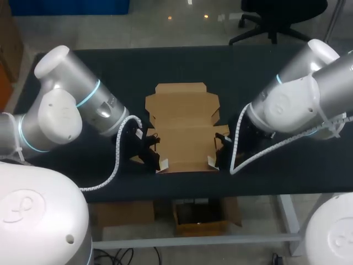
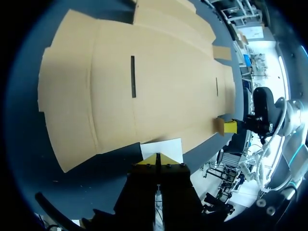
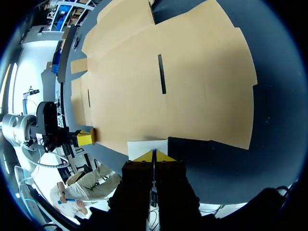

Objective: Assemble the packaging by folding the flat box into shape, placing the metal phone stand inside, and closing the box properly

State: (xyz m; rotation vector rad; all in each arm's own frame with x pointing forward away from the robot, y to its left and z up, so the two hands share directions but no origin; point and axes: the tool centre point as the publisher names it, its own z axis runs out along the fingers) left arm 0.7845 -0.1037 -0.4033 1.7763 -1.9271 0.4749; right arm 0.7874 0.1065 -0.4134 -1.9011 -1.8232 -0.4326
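Observation:
The flat brown cardboard box (image 1: 185,124) lies unfolded, inner side up, in the middle of the black table. My left gripper (image 1: 159,164) is shut at the box's near left corner. In the left wrist view its tips (image 2: 158,159) press against a small raised corner tab (image 2: 163,148) that shows its white outer face. My right gripper (image 1: 214,161) is shut at the near right corner, its tips (image 3: 154,155) against the matching white tab (image 3: 147,146). Neither tab is pinched between fingers. No metal phone stand is in view.
The table (image 1: 110,72) has bare dark surface to the left, right and behind the box. Its front edge (image 1: 187,190) runs just in front of both grippers. Two narrow slots (image 2: 133,77) (image 2: 217,86) are cut in the box panel.

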